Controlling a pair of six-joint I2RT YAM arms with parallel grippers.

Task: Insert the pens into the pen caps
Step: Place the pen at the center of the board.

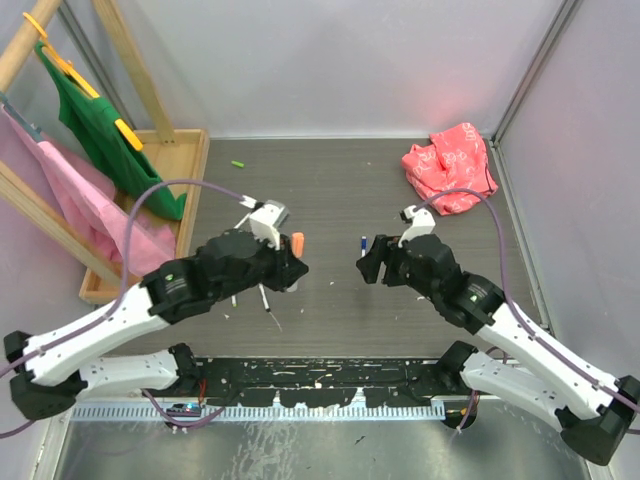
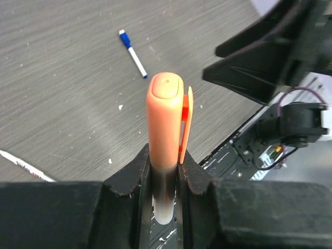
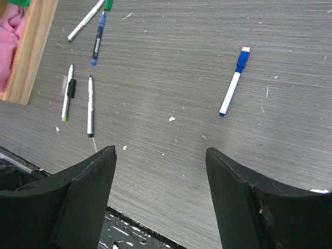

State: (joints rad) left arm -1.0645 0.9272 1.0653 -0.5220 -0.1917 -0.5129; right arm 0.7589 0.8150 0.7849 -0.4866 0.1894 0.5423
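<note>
From above, the left gripper clamps an orange pen; a blue pen lies on the table by the right gripper. Left wrist: the orange cap looks seated, so squeeze gently. Right wrist: the pincer gapes wide and empty, and should centre over the blue pen before closing.

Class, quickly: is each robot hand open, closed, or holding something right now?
Left hand: closed, holding the orange-capped pen.
Right hand: open, holding nothing.
</note>
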